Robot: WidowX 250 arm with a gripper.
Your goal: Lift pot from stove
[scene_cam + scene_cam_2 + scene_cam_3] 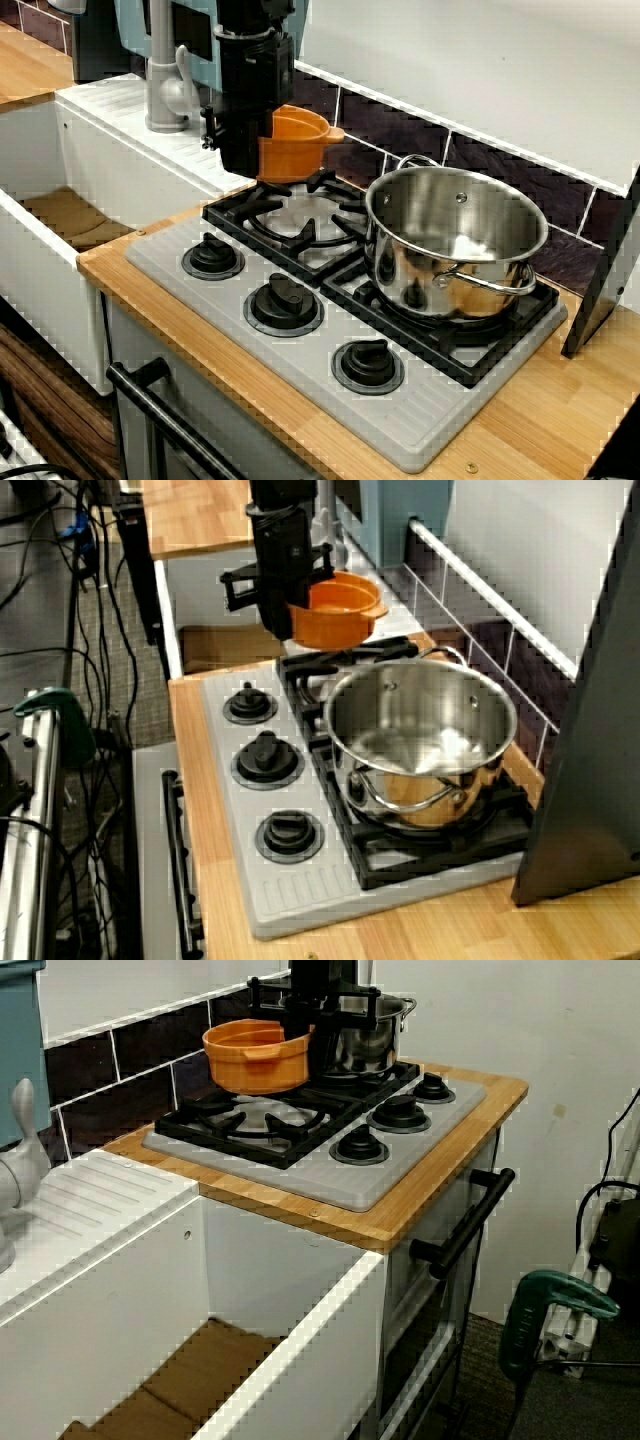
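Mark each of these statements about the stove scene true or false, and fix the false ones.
1. The orange pot hangs clear of the burner grate. True.
2. The hand grips the steel pot. False: it is clamped on the orange pot's rim.
3. The steel pot sits on a burner of the stove. True.
4. The steel pot holds food. False: it looks empty.
5. The stove has three knobs along its front. True.

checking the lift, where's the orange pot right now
The orange pot hangs clear above the stove's burner nearest the sink, gripped at its rim by the gripper, with the steel pot on the neighbouring burner.
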